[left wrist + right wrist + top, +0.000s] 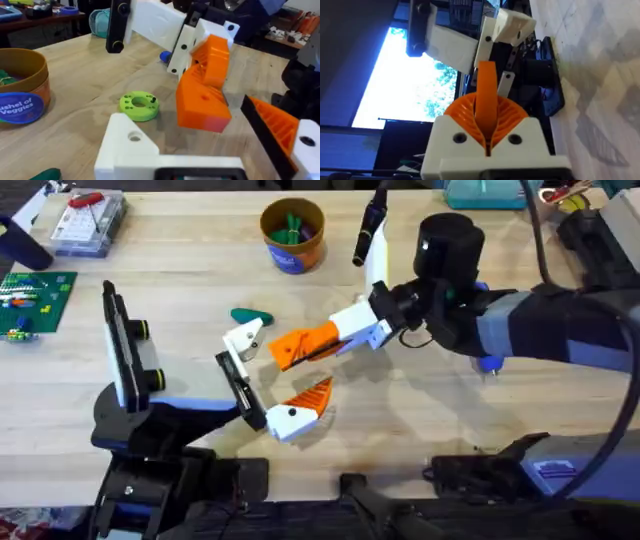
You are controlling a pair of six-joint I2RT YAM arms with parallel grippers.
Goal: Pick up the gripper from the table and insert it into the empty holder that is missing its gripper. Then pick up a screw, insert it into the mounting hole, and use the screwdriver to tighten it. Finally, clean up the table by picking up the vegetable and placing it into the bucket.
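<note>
Right gripper (305,348) jaws pinching the gripper (486,102), at 3 o'clock of the holder (240,385); left gripper (275,405) jaws spread. Line base squarely onto bar, push slowly.

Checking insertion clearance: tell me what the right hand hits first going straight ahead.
Likely the white block by the holder, just past the gripper the right hand holds; depth unclear.
</note>
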